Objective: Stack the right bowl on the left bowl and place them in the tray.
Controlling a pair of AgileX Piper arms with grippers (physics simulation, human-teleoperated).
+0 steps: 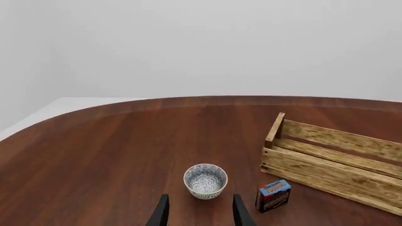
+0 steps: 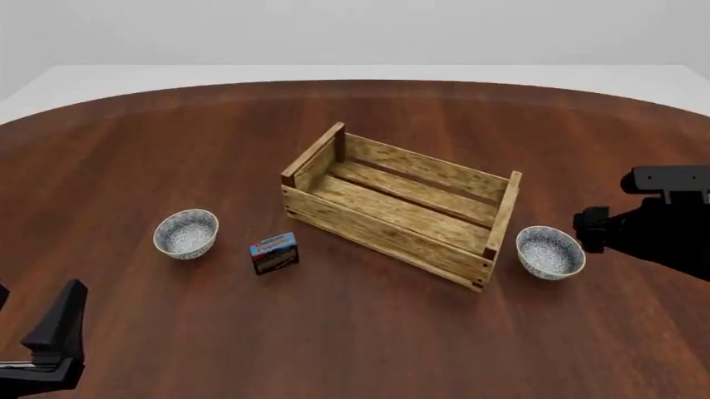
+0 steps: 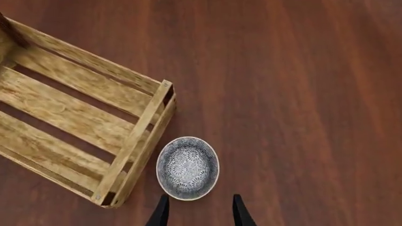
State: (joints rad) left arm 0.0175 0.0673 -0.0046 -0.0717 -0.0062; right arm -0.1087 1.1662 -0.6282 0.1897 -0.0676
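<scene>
I am hovering my right gripper (image 3: 197, 212), jaws spread and holding nothing, over the right bowl (image 3: 187, 167) just beside the tray (image 3: 135, 136). It is looking light, rigid, glazed and slippery, so I am judging 1 rim pinch best. My left gripper (image 1: 197, 213) is also gaping, near the left bowl (image 1: 205, 180).

Wooden table (image 2: 367, 324) — tray (image 2: 401, 205), two bowls (image 2: 185, 233) (image 2: 550, 253), small box (image 2: 274, 253).

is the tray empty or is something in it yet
Empty: the tray shows only bare slats inside, and both bowls sit outside on the table.
</scene>
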